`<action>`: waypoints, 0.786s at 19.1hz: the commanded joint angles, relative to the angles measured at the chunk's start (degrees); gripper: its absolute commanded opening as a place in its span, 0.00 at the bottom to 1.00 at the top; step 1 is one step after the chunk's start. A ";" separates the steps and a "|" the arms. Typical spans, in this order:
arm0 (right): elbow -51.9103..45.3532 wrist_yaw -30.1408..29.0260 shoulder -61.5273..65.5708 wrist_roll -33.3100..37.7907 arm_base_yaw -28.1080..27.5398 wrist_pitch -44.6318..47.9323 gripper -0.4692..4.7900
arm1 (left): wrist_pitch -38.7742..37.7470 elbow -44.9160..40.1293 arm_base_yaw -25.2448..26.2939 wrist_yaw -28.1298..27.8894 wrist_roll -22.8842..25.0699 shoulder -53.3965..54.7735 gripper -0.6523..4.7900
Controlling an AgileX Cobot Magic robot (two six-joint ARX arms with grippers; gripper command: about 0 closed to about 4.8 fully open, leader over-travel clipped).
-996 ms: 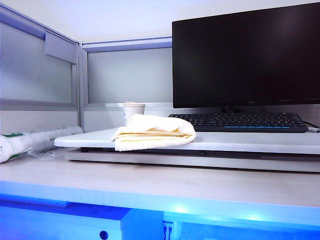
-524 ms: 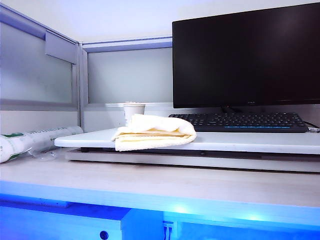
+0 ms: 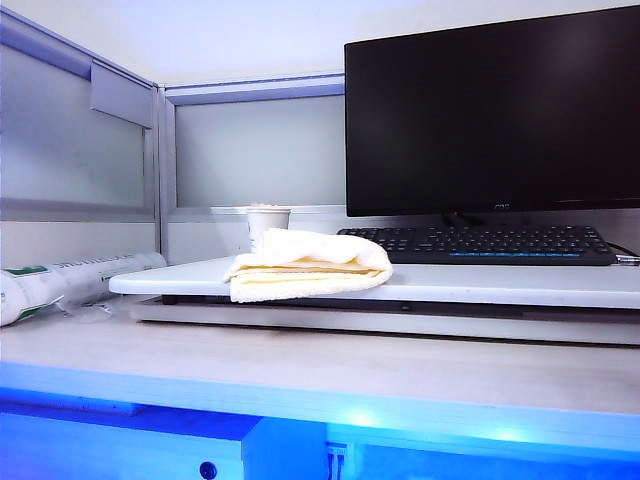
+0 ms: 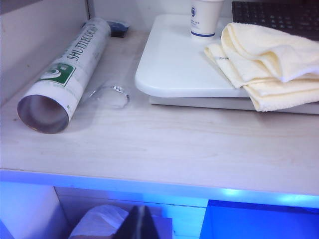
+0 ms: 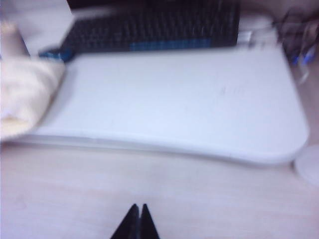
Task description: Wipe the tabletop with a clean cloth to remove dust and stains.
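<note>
The cloth (image 3: 308, 263) is seen bunched on the left part of the white tabletop (image 3: 480, 283) in the exterior view, its front edge draped slightly over the board's rounded rim, with the paper cup (image 3: 267, 224) just behind it at about 11 o'clock and the keyboard (image 3: 480, 243) off at 2 o'clock. Its long axis is laid roughly along the board's front edge.

Neither arm is caught by the exterior view. The right gripper (image 5: 136, 219) is shown low over the wood-grain desk (image 3: 300, 370), tips pressed together and nothing held; from it the cloth (image 5: 25, 99) is found at about 10 o'clock, well apart, across the bare board (image 5: 174, 104). The left gripper (image 4: 141, 221) is held back below the desk edge, likewise closed and empty (only dark tips show); the cloth (image 4: 269, 59) lies at about 1 o'clock.

Either arm would need a long reach; which is nearer cannot be told.
</note>
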 commanded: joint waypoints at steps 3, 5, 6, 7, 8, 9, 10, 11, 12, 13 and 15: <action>-5.01 -5.73 -0.07 -2.40 0.07 2.97 0.07 | -1.03 -0.04 0.02 0.02 0.70 0.02 0.11; -7.13 -6.14 -0.07 -3.26 0.20 2.95 0.07 | -1.03 -0.04 0.02 0.02 0.68 0.02 0.11; -8.24 -6.16 -0.13 -3.26 0.28 2.97 0.07 | -1.03 -0.04 0.02 0.00 0.68 0.02 0.11; -9.29 -6.19 -0.42 -3.23 0.28 2.99 0.07 | -1.03 -0.04 0.02 0.00 0.68 0.02 0.11; -9.92 -6.23 -0.66 -3.28 0.28 3.30 0.07 | -1.03 -0.04 0.02 0.00 0.68 0.02 0.11; -9.88 -6.60 -0.61 -4.55 0.31 3.50 0.07 | -1.05 -0.04 0.02 0.00 0.68 0.02 0.11; -9.99 -6.43 -0.61 -5.31 0.28 3.91 0.07 | -1.03 -0.04 0.02 -0.07 0.63 0.02 0.11; -9.99 -6.34 -0.61 -6.21 0.26 3.85 0.07 | -1.01 -0.04 0.02 0.00 0.59 0.02 0.11; -9.99 -6.36 -0.61 -6.19 0.28 3.82 0.07 | -1.01 -0.04 0.00 0.02 0.22 0.02 0.11; -9.99 -6.51 -0.61 -6.16 0.28 3.80 0.07 | -1.01 -0.04 0.00 0.00 0.22 0.02 0.11; -9.99 -6.58 -0.61 -5.99 0.28 3.78 0.07 | -1.03 -0.04 0.00 0.00 0.22 0.02 0.11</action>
